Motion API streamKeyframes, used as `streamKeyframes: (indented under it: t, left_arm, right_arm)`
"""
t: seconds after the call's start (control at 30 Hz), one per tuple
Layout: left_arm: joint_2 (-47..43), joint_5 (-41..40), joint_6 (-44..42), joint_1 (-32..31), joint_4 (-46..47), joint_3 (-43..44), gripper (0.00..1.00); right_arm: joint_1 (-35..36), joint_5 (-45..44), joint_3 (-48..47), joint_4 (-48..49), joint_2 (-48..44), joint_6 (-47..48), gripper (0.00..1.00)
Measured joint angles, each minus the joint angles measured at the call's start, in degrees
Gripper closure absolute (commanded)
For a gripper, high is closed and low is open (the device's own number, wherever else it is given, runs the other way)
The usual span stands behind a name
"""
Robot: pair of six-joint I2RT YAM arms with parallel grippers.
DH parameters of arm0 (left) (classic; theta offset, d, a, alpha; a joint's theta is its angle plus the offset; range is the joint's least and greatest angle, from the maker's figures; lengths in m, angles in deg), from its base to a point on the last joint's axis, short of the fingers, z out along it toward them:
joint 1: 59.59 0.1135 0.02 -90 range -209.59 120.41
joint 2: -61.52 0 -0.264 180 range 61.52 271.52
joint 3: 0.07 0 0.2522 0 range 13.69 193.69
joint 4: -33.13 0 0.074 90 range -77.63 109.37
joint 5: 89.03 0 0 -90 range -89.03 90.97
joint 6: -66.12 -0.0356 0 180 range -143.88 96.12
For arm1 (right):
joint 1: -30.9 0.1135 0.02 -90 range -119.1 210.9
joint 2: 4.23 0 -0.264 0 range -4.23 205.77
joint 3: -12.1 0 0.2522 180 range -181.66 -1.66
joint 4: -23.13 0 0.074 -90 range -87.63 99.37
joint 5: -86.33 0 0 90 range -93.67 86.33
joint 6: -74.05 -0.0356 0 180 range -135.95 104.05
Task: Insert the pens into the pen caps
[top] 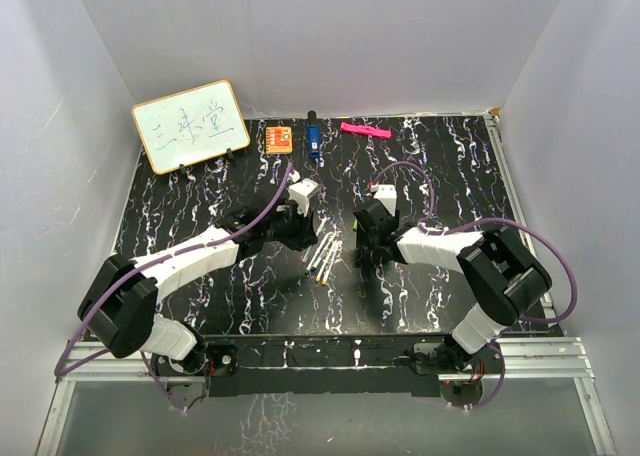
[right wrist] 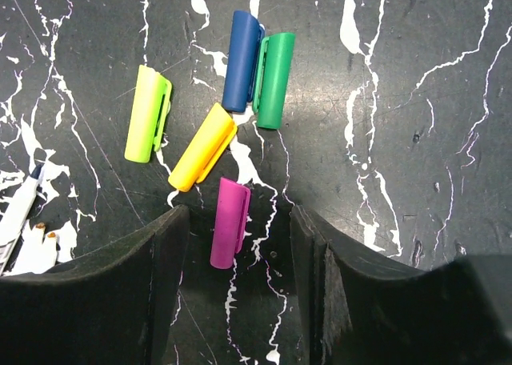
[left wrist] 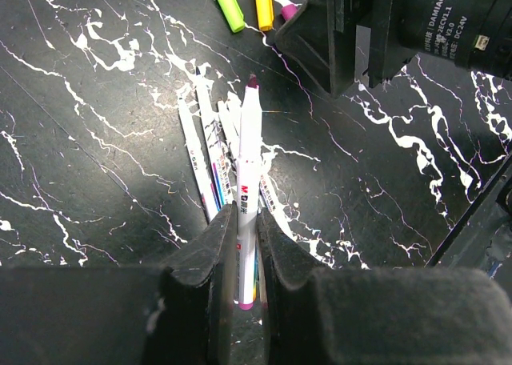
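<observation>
Magenta-tipped and white-barrelled, one pen (left wrist: 249, 165) is clamped in the left gripper (left wrist: 244, 230) over the other pens (left wrist: 210, 153) lying mid-table, while to their right the right gripper (right wrist: 238, 225) stands partly open astride the magenta cap (right wrist: 230, 221), four other caps (right wrist: 202, 147) lying close by.

pens (top: 326, 257) on table btwn l claw (top: 303, 239) & r claw (top: 360, 252) | whiteboard (top: 190, 126) back-left
</observation>
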State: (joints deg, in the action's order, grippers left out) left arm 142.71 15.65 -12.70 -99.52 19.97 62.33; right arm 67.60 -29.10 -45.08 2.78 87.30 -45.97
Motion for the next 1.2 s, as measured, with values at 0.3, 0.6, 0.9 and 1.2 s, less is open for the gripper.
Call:
streamKeyframes:
  t: [0.3,0.6,0.9,1.2]
  left_arm:
    - [0.0,0.0,0.4,0.0,0.2,0.0,1.0]
    - [0.0,-0.3,0.4,0.0,0.2,0.0,1.0]
    - [0.0,-1.2,0.4,0.0,0.2,0.0,1.0]
    - [0.0,-1.9,0.4,0.0,0.2,0.0,1.0]
  right_arm:
    - [0.0,-1.4,-1.3,0.1,1.6,-0.4,0.52]
    - [0.4,-1.7,-1.8,-0.3,2.0,-1.0,0.66]
    - [1.2,-2.6,-1.8,-1.2,2.0,-3.1,0.66]
    - [2.6,-3.2,-2.8,-3.0,2.5,-4.6,1.0]
